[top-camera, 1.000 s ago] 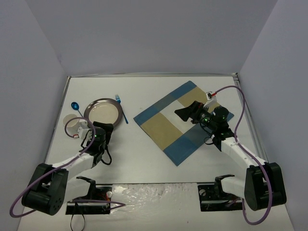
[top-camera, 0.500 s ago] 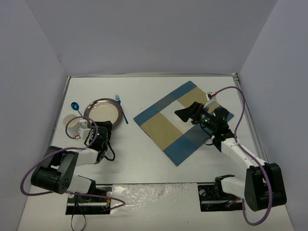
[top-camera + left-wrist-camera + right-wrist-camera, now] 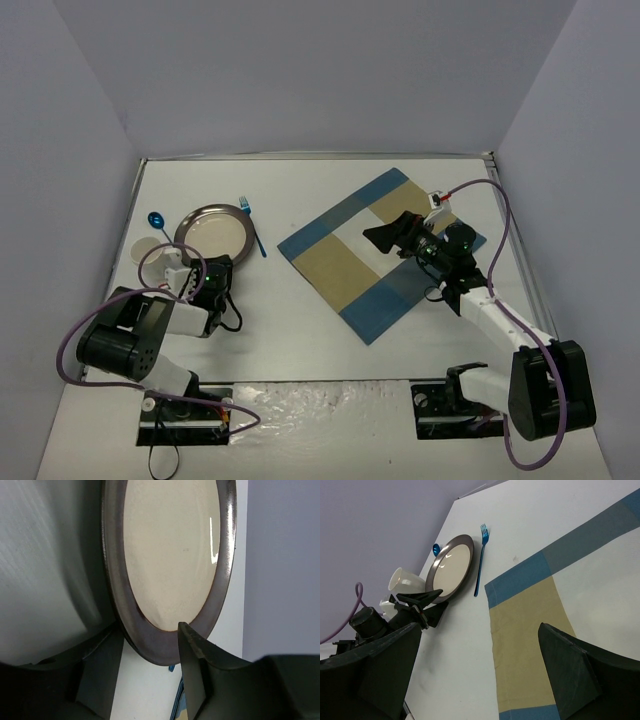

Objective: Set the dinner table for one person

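Observation:
The dinner table [image 3: 300, 320] is a white top between lavender walls. A brown-rimmed cream plate [image 3: 213, 230] lies at its left; it fills the left wrist view [image 3: 170, 555] and shows in the right wrist view [image 3: 452, 565]. My left gripper [image 3: 211, 264] is closing on the plate's near rim. In its own view [image 3: 147, 640] one finger lies over the rim and the other beside it. My right gripper [image 3: 383, 238] is open and empty above the checked placemat [image 3: 350, 265], which shows between its fingers in the right wrist view [image 3: 480, 630].
A blue fork [image 3: 253, 230] lies just right of the plate. A blue spoon [image 3: 155, 220] and a white cup [image 3: 148, 256] sit to its left, the cup close to my left wrist. The side walls stand close on both sides.
My left arm has folded back at the elbow and its gripper has edged forward onto the plate's near rim. The right arm has not moved.

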